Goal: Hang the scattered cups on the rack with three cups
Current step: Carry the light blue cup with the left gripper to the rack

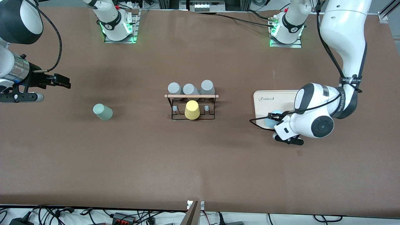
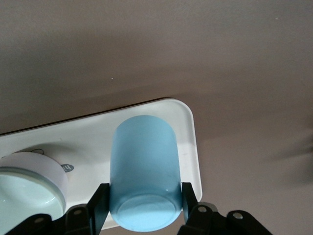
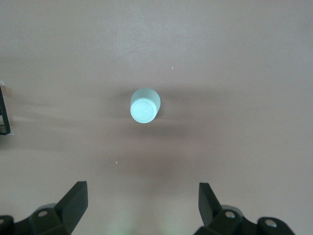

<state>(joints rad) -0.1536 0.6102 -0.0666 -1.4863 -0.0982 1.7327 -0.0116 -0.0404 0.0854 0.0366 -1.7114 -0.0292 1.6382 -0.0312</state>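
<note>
The blue cup [image 2: 145,171] was held above the white tray [image 2: 188,132] at centre right of the front frame, my left gripper [image 2: 145,203] closed on its sides. By my reckoning one scattered cup was already hung: the rack [image 1: 191,106], mid-frame, carried a yellow cup [image 1: 192,109] and three grey cups [image 1: 190,89]. The mint cup [image 1: 102,112] stood at centre left; my right gripper [image 3: 142,203] hung spread wide above the table there.

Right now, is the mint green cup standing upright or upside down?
Upside down: the mint green cup shows its closed base upward, standing alone on the table.
</note>
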